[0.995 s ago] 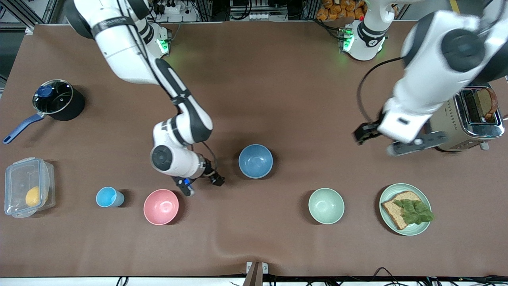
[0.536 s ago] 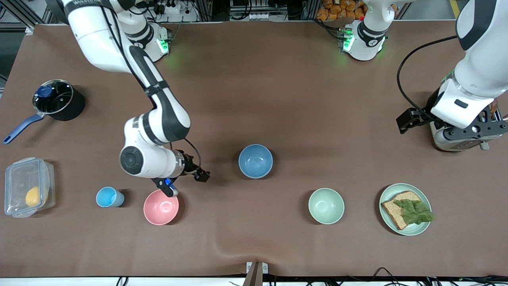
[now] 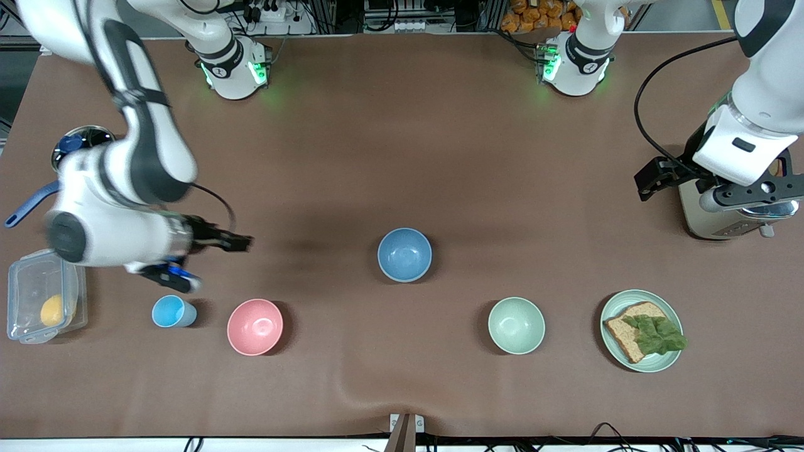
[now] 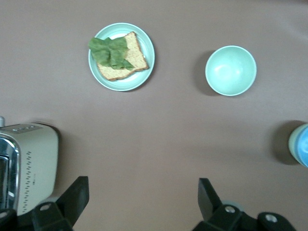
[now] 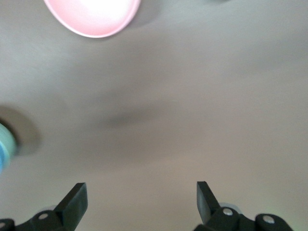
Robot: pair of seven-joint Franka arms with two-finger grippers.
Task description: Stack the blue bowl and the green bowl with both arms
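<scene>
The blue bowl (image 3: pixel 404 254) stands upright and empty in the middle of the table; its edge also shows in the left wrist view (image 4: pixel 303 147). The pale sage green bowl (image 3: pixel 516 325) stands upright and empty, nearer to the front camera and toward the left arm's end; it also shows in the left wrist view (image 4: pixel 230 70). My right gripper (image 3: pixel 166 274) is up over the table beside the light-blue cup, open and empty (image 5: pixel 139 192). My left gripper (image 3: pixel 747 196) is up by the toaster, open and empty (image 4: pixel 144 190). Neither gripper is near a bowl.
A pink bowl (image 3: pixel 255 326) and a light-blue cup (image 3: pixel 171 311) stand toward the right arm's end, with a clear lidded box (image 3: pixel 44 294) and a black pot (image 3: pixel 91 157). A mint plate with bread and lettuce (image 3: pixel 642 330) and a toaster (image 3: pixel 722 213) are at the left arm's end.
My right arm has swung away from beside the blue bowl to its own end of the table, past the pink bowl. My left arm has drawn back over the toaster. The bowls have not moved.
</scene>
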